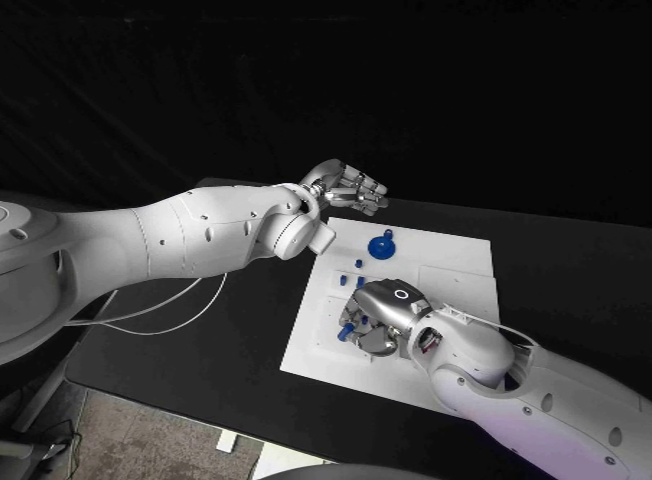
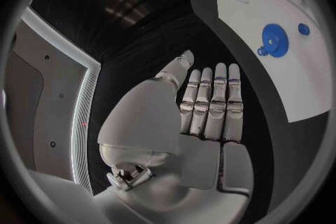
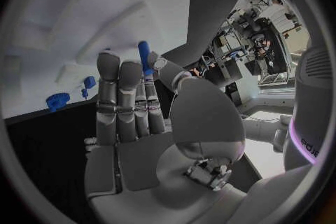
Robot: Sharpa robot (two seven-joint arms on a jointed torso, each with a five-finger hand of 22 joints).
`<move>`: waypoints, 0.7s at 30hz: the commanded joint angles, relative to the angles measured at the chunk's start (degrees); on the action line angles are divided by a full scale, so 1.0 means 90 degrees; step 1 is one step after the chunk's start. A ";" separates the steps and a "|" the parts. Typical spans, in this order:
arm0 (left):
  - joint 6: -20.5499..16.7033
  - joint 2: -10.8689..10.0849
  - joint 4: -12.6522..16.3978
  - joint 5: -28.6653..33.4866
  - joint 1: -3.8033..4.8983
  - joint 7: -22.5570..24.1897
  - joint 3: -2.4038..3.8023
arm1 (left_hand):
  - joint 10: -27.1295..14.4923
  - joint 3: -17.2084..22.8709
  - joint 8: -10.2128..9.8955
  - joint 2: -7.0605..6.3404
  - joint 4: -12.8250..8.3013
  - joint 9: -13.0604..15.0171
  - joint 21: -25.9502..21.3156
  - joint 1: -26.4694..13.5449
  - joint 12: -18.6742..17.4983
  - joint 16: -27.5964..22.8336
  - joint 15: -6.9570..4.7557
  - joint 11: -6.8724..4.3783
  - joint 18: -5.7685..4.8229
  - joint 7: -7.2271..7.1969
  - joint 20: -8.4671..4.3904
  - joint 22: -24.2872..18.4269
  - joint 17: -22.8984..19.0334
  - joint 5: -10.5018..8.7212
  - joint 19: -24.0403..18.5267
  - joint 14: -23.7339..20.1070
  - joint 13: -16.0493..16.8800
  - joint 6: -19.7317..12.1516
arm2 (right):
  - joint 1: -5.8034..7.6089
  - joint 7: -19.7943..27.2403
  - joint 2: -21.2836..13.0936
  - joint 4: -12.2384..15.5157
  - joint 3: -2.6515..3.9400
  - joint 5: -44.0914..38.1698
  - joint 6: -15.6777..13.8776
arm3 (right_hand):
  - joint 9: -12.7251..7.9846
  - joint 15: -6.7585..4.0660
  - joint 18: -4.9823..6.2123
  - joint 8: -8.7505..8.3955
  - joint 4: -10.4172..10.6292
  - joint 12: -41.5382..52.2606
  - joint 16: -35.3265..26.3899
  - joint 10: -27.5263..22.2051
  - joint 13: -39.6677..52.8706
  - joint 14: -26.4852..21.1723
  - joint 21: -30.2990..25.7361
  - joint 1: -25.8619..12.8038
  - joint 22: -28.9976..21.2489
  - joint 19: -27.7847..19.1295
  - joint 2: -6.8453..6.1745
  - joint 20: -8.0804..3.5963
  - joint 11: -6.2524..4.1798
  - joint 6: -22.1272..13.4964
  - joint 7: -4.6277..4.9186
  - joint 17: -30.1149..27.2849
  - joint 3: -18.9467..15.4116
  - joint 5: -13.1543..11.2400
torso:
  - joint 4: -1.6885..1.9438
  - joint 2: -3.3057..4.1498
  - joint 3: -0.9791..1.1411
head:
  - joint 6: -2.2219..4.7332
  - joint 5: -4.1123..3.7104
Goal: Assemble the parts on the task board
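Parts: blue peg (image 3: pixel 143 56) pinched in right hand (image 1: pixel 380 318) fingers (seemingly) | blue gear (image 1: pixel 382 246) lying flat | left hand (image 1: pixel 346 188) fingers spread

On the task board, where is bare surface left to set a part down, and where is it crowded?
Free: the task board is bare along its right side, right of the blue gear. Crowded: the near-left part, where the right hand pinches a blue peg beside small blue parts. The left hand hovers off the far-left corner.
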 commanded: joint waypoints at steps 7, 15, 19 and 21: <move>0.0093 0.0010 0.0012 0.0039 0.0017 0.0046 0.0005 | -0.0053 -0.0045 -0.0011 0.0072 -0.0004 -0.0002 0.0027 0.0012 -0.0008 -0.0027 0.0013 0.0002 0.0020 0.0020 0.0016 -0.0005 -0.0007 0.0020 0.0037 -0.0038 -0.0011 0.0008 | -0.0021 -0.0217 -0.0043 0.0005 -0.0026 -0.0331 0.0236 | 0.0012 -0.0053 0.0075 0.0027 -0.0040 0.0042 -0.0022 0.0031 0.0007 -0.0001 0.0048 0.0008 0.0030 0.0238 0.0102 -0.0037 0.0007 0.0067 -0.0034 0.0010 0.0006 0.0036 | 0.0004 0.0001 0.0002 | -0.0011 -0.0017; 0.0097 0.0010 0.0008 0.0039 0.0017 0.0047 0.0005 | -0.0053 -0.0045 -0.0011 0.0072 -0.0004 -0.0002 0.0027 0.0012 -0.0008 -0.0027 0.0013 0.0002 0.0020 0.0020 0.0016 -0.0005 -0.0007 0.0020 0.0037 -0.0038 -0.0011 0.0008 | -0.0022 -0.0271 -0.0065 0.0040 -0.0027 -0.0407 0.0201 | 0.0013 -0.0055 0.0076 0.0027 -0.0046 0.0042 -0.0020 0.0034 0.0007 0.0000 0.0046 0.0008 0.0035 0.0238 0.0096 -0.0038 0.0006 0.0072 -0.0034 0.0011 0.0010 0.0036 | 0.0004 -0.0002 0.0003 | -0.0001 -0.0025; 0.0096 0.0009 0.0004 0.0039 0.0017 0.0049 0.0005 | -0.0053 -0.0045 -0.0011 0.0072 -0.0004 -0.0002 0.0027 0.0012 -0.0008 -0.0027 0.0013 0.0002 0.0020 0.0020 0.0016 -0.0005 -0.0007 0.0020 0.0037 -0.0038 -0.0011 0.0008 | -0.0022 -0.0286 -0.0073 0.0052 -0.0027 -0.0427 0.0190 | 0.0013 -0.0055 0.0076 0.0027 -0.0046 0.0042 -0.0020 0.0034 0.0007 0.0000 0.0046 0.0008 0.0035 0.0238 0.0096 -0.0038 0.0006 0.0072 -0.0034 0.0011 0.0010 0.0036 | -0.0001 -0.0002 0.0002 | -0.0004 -0.0030; 0.0096 0.0010 0.0004 0.0039 0.0017 0.0049 0.0005 | -0.0053 -0.0045 -0.0011 0.0072 -0.0004 -0.0002 0.0027 0.0012 -0.0008 -0.0027 0.0013 0.0002 0.0020 0.0020 0.0016 -0.0005 -0.0007 0.0020 0.0037 -0.0038 -0.0011 0.0008 | -0.0022 -0.0287 -0.0074 0.0053 -0.0027 -0.0434 0.0196 | 0.0012 -0.0056 0.0077 0.0027 -0.0055 0.0042 -0.0013 0.0044 0.0007 -0.0001 0.0059 0.0001 0.0062 0.0240 0.0088 -0.0040 0.0003 0.0081 -0.0037 0.0016 0.0028 0.0036 | 0.0003 0.0001 0.0000 | -0.0007 -0.0030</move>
